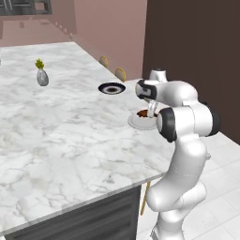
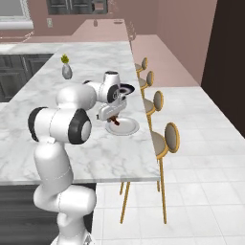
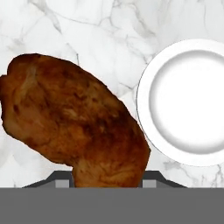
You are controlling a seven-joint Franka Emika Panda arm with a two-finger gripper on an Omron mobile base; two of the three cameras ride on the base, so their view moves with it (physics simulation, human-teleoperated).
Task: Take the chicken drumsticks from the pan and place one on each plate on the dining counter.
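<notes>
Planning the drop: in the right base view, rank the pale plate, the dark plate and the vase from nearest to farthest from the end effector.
1. Pale plate: just below the end effector, which holds a drumstick.
2. Dark plate: beyond, near the stool-side edge.
3. Vase: farthest, toward the left.

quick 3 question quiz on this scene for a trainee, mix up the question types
1. True or false: the pale plate already has food on it.
2. What does the end effector hold? A) the vase B) a reddish-brown drumstick C) a fork
3. Fill in: the dark plate lies on the dining counter, farther from the robot than the ____ plate.

Key: 1 false, it is bare. 2 B. 3 pale.
</notes>
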